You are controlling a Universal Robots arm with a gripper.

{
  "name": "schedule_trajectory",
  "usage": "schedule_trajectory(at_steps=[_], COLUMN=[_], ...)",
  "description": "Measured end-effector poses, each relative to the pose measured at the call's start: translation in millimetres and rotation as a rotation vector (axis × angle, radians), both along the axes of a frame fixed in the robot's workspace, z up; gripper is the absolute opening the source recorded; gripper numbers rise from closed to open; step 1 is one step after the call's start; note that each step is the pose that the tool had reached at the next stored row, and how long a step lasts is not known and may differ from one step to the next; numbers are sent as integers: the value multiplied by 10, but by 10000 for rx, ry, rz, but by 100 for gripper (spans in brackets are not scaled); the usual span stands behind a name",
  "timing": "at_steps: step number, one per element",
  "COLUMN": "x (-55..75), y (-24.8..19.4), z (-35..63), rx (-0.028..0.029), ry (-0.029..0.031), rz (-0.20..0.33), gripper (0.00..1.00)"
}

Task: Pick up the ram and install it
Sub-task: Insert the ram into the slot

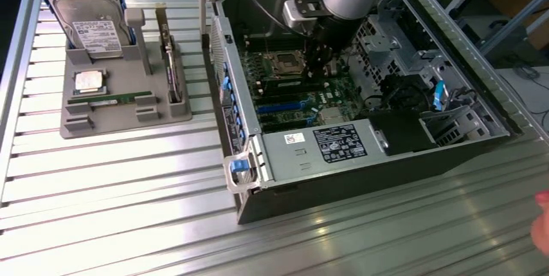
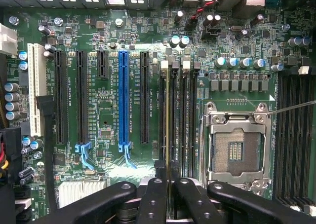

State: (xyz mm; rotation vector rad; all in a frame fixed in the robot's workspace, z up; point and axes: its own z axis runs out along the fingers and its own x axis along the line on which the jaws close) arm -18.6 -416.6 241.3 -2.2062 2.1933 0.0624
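Your pincer (image 2: 168, 178) was clamped on the ram (image 2: 168, 110), held edge-down along the memory slots (image 2: 183, 115) beside the processor socket (image 2: 237, 147), seemingly to seat squarely.

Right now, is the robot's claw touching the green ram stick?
Touching. The wrist view shows it: the gripper is shut on the ram, whose thin edge runs in between the fingers with no gap.

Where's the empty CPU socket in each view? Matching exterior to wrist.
Exterior view: CPU socket on the motherboard, just to the exterior view's left of the gripper.
Wrist view: CPU socket beside the memory slots, near the gripper.
Shared landmark: the long blue expansion slot.
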Motion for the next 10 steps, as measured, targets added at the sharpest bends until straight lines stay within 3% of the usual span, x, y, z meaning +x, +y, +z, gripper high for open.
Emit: schedule_trajectory(at_steps=[10], x=[0], y=[-7], z=[-1], rx=[2], ry=[0], rz=[-27], gripper=[12])
